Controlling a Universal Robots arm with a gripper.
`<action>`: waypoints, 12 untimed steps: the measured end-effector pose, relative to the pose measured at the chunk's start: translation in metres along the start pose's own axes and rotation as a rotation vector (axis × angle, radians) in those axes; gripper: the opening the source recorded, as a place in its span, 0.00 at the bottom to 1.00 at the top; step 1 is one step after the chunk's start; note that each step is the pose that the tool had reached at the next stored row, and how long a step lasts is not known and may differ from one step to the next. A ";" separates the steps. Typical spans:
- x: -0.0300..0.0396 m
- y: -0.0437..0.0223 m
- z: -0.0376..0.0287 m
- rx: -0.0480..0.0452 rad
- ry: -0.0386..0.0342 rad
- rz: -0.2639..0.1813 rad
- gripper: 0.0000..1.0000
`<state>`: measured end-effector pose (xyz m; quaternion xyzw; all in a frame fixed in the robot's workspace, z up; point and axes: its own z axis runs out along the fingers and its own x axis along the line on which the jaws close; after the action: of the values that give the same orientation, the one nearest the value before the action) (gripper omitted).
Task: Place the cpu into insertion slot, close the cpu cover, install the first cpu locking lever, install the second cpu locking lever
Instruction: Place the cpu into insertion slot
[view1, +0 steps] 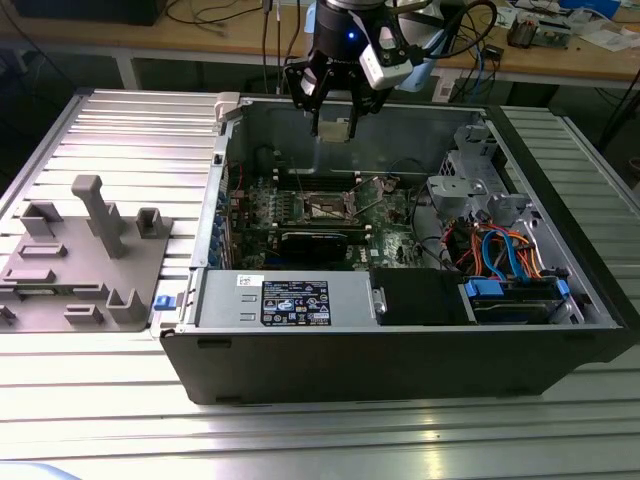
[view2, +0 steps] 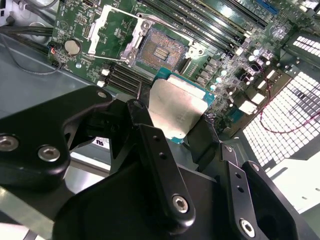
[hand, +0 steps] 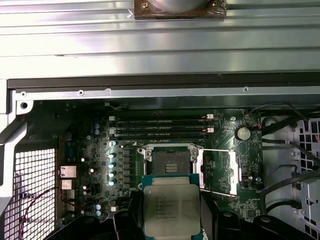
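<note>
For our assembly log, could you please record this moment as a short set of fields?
claw: shut on the cpu, raised above the computer case
cpu: held by its edges, metal top showing in both wrist views, not yet seated
insertion slot: empty, contact field exposed
cpu cover: lying open beside the slot
task stage: cpu picked up, not yet placed in the slot

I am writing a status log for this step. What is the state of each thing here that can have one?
Claw: shut on the chip.
Chip: held at its edges, not yet in the socket.
Socket: empty, contacts uncovered.
Cover: swung open, beside the socket.
Computer case: lying flat, side open.
</note>
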<state>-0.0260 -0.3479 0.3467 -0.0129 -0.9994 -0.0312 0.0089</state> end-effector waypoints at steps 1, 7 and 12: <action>0.0000 0.0000 0.0002 0.0000 0.0000 0.000 0.55; 0.0000 -0.0001 0.0015 0.0001 0.0000 0.000 0.55; 0.0000 -0.0002 0.0028 0.0000 0.0000 0.000 0.55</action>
<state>-0.0260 -0.3479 0.3439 -0.0129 -0.9994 -0.0312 0.0089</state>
